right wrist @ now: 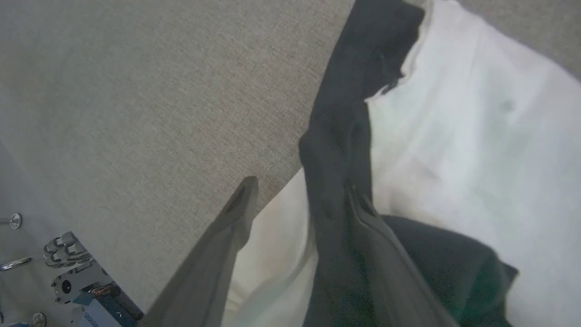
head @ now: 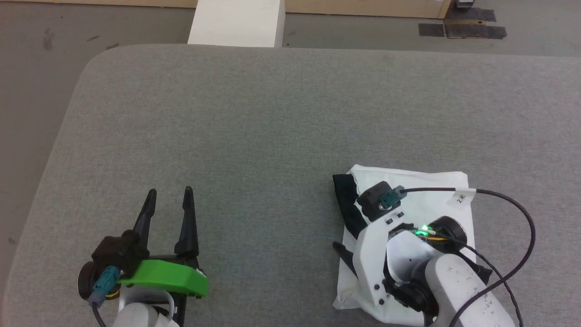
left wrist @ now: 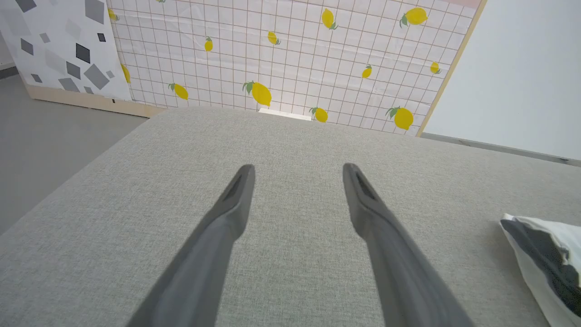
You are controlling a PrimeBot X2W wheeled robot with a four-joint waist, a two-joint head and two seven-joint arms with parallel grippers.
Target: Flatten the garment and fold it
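Garment [head: 431,179], folded, under right jaws, tilted downward and spread at its black sleeve [right wrist: 340,136]; left jaws spread, pointing forward over surface [head: 272,113].

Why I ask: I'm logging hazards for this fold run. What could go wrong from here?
1. The right hand sits open on the folded garment, with one finger against the black sleeve layer. Closing or lifting might drag that layer and undo the fold.
2. The arm's black cable loops over the garment and could snag its edge as the arm moves.
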